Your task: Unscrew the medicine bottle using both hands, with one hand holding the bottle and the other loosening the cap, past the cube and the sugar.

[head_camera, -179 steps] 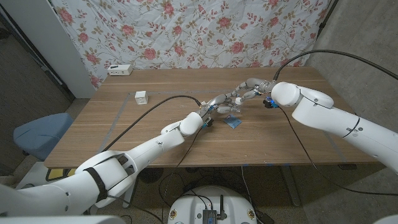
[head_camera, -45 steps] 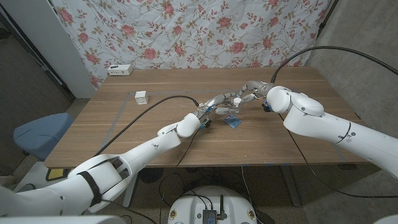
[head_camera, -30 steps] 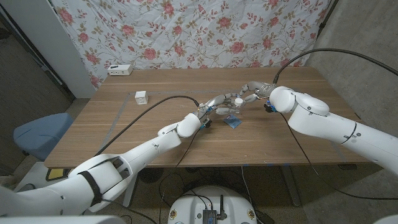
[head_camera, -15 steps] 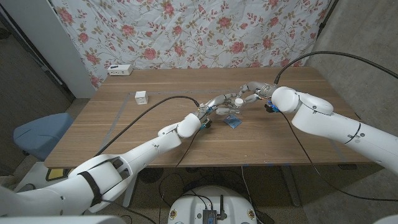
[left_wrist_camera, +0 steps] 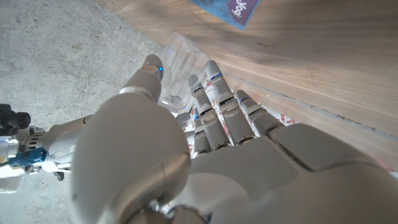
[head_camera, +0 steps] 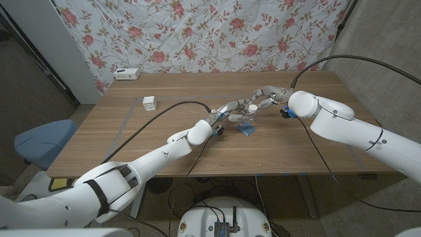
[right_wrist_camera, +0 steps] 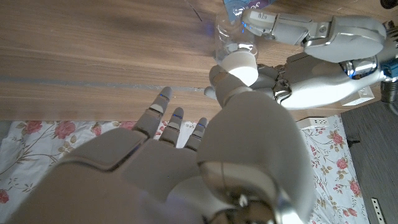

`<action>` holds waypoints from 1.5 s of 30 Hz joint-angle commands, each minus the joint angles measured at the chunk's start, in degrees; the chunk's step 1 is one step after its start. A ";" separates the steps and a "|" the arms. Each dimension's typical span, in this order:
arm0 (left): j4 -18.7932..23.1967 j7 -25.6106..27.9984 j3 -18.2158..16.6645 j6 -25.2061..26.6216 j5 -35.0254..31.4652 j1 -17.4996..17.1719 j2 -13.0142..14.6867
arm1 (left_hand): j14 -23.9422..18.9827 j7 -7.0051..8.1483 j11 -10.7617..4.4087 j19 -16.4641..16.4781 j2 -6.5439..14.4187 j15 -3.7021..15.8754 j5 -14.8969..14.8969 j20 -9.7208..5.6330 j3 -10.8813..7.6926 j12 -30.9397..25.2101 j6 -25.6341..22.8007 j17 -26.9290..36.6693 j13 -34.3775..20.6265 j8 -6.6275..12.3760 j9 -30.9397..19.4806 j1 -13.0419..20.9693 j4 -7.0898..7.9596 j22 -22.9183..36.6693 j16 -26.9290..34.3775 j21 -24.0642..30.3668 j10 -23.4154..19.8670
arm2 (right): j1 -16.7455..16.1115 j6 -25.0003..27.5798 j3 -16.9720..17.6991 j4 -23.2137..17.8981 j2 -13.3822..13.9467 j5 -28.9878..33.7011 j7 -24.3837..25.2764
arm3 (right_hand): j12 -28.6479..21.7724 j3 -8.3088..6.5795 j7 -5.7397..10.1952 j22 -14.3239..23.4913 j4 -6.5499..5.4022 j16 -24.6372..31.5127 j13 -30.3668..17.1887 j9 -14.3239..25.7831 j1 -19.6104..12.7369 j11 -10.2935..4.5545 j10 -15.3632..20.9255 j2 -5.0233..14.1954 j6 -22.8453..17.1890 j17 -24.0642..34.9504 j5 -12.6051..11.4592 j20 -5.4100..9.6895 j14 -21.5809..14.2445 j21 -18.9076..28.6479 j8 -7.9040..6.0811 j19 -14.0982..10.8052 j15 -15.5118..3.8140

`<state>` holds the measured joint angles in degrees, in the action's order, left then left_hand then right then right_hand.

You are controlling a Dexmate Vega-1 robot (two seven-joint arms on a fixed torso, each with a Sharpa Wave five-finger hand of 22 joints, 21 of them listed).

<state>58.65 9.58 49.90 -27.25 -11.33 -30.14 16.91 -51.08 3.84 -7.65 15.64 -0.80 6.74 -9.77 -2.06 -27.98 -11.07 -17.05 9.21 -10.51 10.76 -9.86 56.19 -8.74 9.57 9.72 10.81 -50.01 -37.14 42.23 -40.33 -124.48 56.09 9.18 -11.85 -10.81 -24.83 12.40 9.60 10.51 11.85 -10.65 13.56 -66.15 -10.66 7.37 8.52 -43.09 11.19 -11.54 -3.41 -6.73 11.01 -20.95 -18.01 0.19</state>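
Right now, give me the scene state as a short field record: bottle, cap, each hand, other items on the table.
bottle: small clear plastic medicine bottle, lifted above the wooden table, mid-table
cap: white round cap, on the bottle
left hand: left hand grips the bottle body
right hand: right hand touches the cap with a fingertip, other fingers spread
sugar: blue sachet lying on the table just below the hands
cube: small white cube on the table's left part, apart from both hands
far edge: white box

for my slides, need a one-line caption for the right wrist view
Right hand touches the white cap while the left hand grips the clear bottle.
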 commanded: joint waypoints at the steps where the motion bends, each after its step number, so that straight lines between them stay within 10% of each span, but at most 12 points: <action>1: -1.28 -0.03 0.18 -0.61 0.21 0.68 -0.46 | -0.55 0.30 -2.04 0.46 0.58 5.34 -0.31 -7.61 -0.43 -0.14 -0.22 0.06 -0.24 -0.16 -0.21 0.04 0.08 0.00 0.27 -0.11 -2.04 | 0.64 -0.64 0.06 0.79 -0.25 -0.34 -0.75 | 0.09 -0.31 0.30 0.15 0.05 -0.13 -0.07 -0.01 -0.60 -0.13 -0.47 -0.17 0.02 0.04 -0.38 0.00 -0.18 -0.17 0.31 -0.07 -0.37; 29: -4.87 -0.06 0.66 -2.24 0.73 2.32 -1.61 | -0.65 0.89 -1.75 0.45 0.61 5.35 -0.29 -7.59 -0.50 -0.04 -0.17 0.09 -0.27 -0.14 -0.22 0.02 0.04 0.01 0.33 -0.12 -1.84 | 4.46 1.96 -1.39 0.82 0.10 -0.16 -6.12 | 0.39 2.71 0.24 0.10 -0.83 -0.72 -0.13 -1.51 -1.03 4.52 -5.67 -4.26 11.29 -0.13 1.03 -2.78 3.03 -0.40 7.80 2.29 2.43; 45: -4.07 0.05 0.67 -2.18 0.58 2.11 -1.09 | -0.76 1.26 -1.87 0.43 0.65 5.51 -0.27 -7.53 -0.51 -0.13 -0.40 0.14 -0.27 -0.05 -0.23 0.13 -0.03 0.01 0.41 -0.12 -2.08 | 5.67 5.15 -2.25 -0.92 0.73 -0.84 -6.83 | -0.05 8.75 -0.64 0.18 -4.78 -0.41 -0.26 -1.14 10.83 7.84 -7.54 -9.48 15.62 0.19 1.42 -4.47 3.88 -0.09 9.46 2.13 5.32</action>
<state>53.70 9.51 50.61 -29.70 -10.63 -27.77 15.35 -51.08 4.73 -7.68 15.65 -0.80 6.74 -9.57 -2.06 -28.02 -10.82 -17.39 9.21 -10.54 10.76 -10.01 56.22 -8.68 9.57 9.72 10.81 -49.98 -32.52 45.93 -41.77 -124.43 56.45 8.54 -18.13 -10.61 -16.74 12.15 9.61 6.09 11.20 -10.81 12.14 -56.81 -3.33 -0.12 -0.70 -27.89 11.08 -10.14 -7.42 -2.87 10.78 -11.61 -15.88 4.75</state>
